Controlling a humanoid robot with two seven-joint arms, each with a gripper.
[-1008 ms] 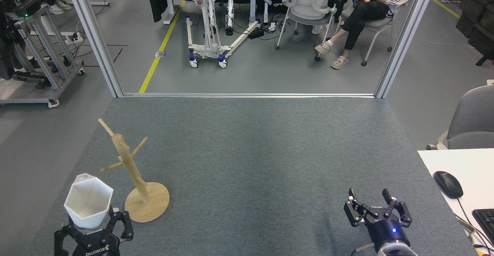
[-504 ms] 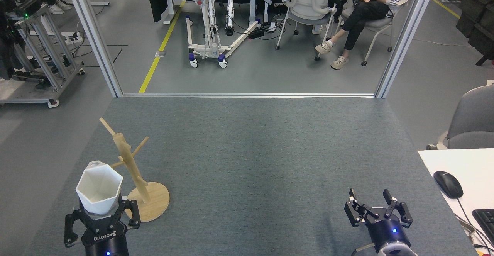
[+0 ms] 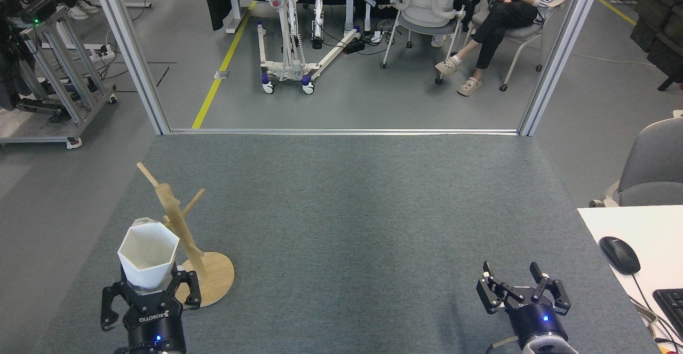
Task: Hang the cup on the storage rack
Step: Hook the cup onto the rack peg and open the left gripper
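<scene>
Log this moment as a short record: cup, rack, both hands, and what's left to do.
cup: white faceted cup, upright, mouth up, off the table
held by: left hand, shut on the cup's base
storage rack: wooden storage rack, standing on the grey table, just right of and behind the cup
cup on a peg: not yet; contact with rack unclear
right hand: right hand, open, holding nothing, far from the rack
remaining: hang cup on a peg
</scene>
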